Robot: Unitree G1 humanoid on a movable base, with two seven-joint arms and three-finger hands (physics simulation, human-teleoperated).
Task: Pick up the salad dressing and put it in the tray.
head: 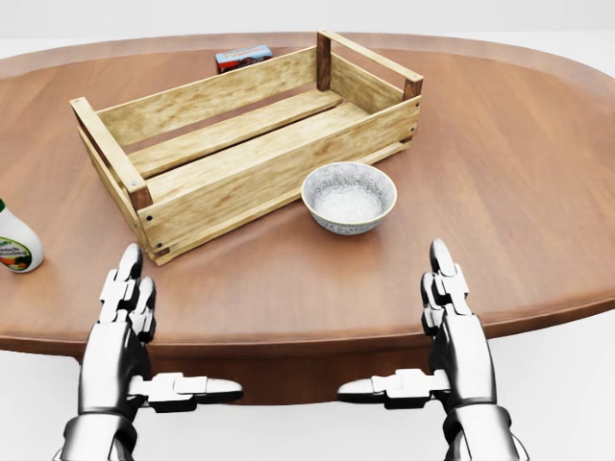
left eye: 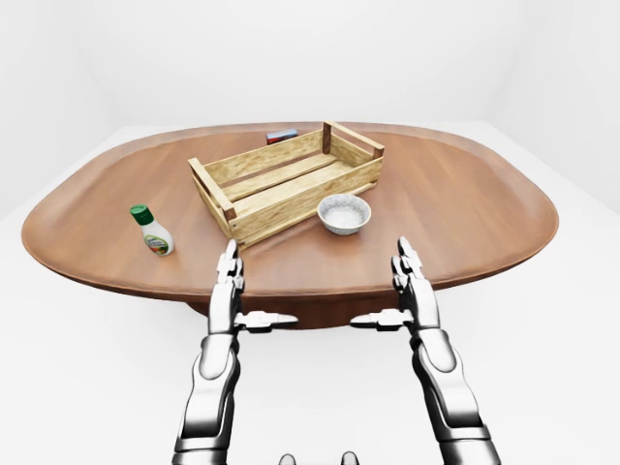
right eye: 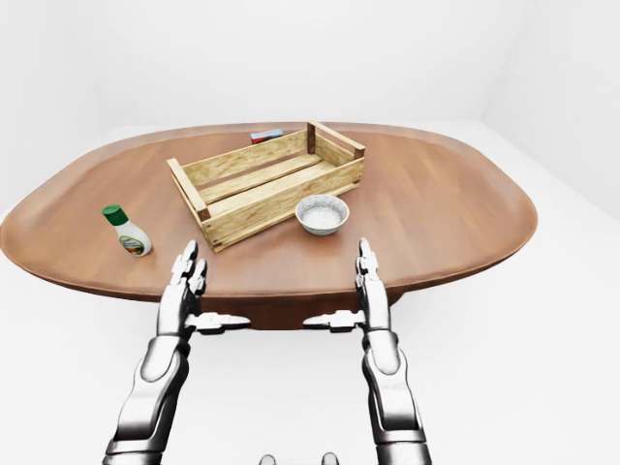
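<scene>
The salad dressing (left eye: 152, 231) is a small white bottle with a green cap, standing upright on the left part of the oval wooden table (left eye: 465, 203). The tray (left eye: 283, 180) is an empty slatted wooden crate near the table's middle. My left hand (left eye: 234, 291) hovers at the table's near edge, open, to the right of and below the bottle. My right hand (left eye: 402, 289) is held the same way, open, below the bowl. Neither hand touches anything.
A grey-white bowl (left eye: 345, 213) sits in front of the right half of the crate's long near side. A small red and blue box (left eye: 281, 137) lies behind the crate toward the top of the view. White floor surrounds the table.
</scene>
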